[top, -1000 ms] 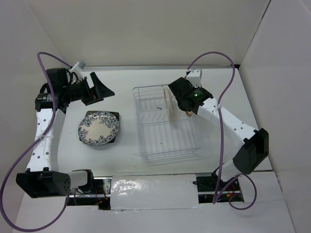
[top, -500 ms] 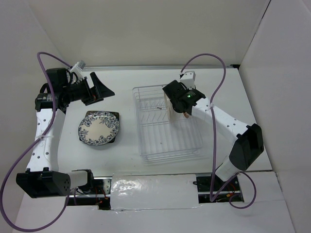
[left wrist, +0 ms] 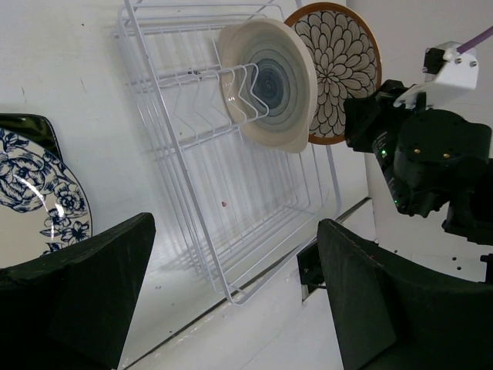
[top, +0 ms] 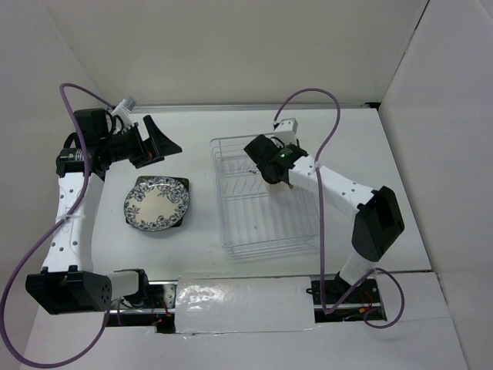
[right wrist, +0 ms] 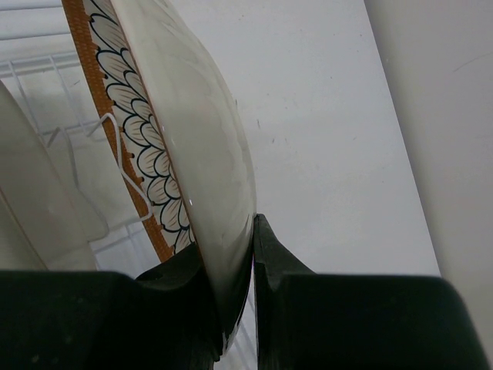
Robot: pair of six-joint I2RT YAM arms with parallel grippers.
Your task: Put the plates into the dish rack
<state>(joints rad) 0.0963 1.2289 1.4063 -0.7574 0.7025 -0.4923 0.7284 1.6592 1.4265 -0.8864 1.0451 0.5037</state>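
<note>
White arm links (top: 68, 231), black joints (top: 376, 223), looping purple cables (top: 61, 96), small green light (top: 284, 153)

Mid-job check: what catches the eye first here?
The right tool is shut on the brown-rimmed plate, holding it upright at the dish rack next to the cream plate standing in the prongs. Left of the rack, the blue-white floral plate lies on the dark square plate.

The overhead view looks steeply down from the near side. The left wrist view faces the dish rack (left wrist: 176, 154) from afar. The right wrist view hugs the brown-rimmed plate (right wrist: 192, 154), seen in both.
</note>
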